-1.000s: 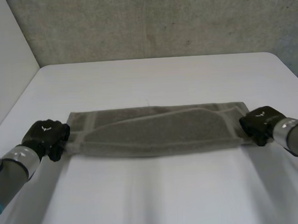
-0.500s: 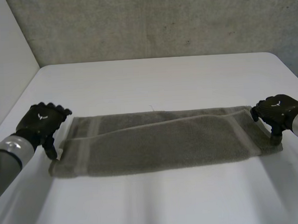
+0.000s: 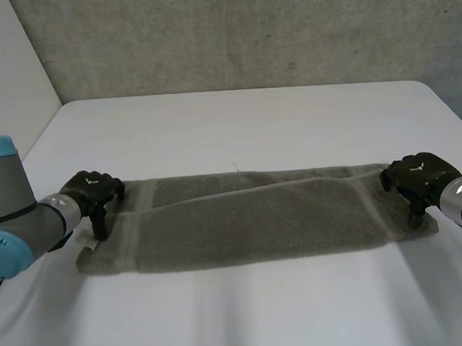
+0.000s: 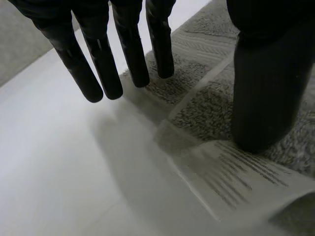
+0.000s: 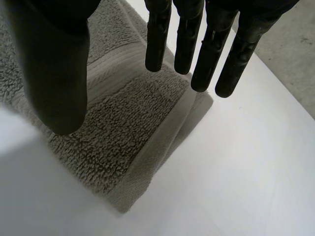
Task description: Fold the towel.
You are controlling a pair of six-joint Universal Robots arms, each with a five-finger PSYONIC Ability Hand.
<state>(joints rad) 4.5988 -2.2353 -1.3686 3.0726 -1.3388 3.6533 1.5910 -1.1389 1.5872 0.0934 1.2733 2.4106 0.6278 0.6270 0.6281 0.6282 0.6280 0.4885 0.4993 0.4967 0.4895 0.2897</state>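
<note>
Table (image 3: pixel 244 118): white, carried everything listed. Towel (image 3: pixel 257 222): grey-green, folded lengthwise into a long strip, lay flat across the table's near half, running left to right. Left hand (image 3: pixel 93 194): at the towel's left end, fingers straight, apart from the thumb, gripping nothing. Right hand (image 3: pixel 417 180): over the right end, fingers likewise straight and apart, holding nothing. Label (image 4: pixel 236 172): white, at the left end beside the left thumb.

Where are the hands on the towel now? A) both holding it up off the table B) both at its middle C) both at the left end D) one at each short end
D: the left hand is at one short end of the towel, the right hand at the other, and it lies flat on the table.
</note>
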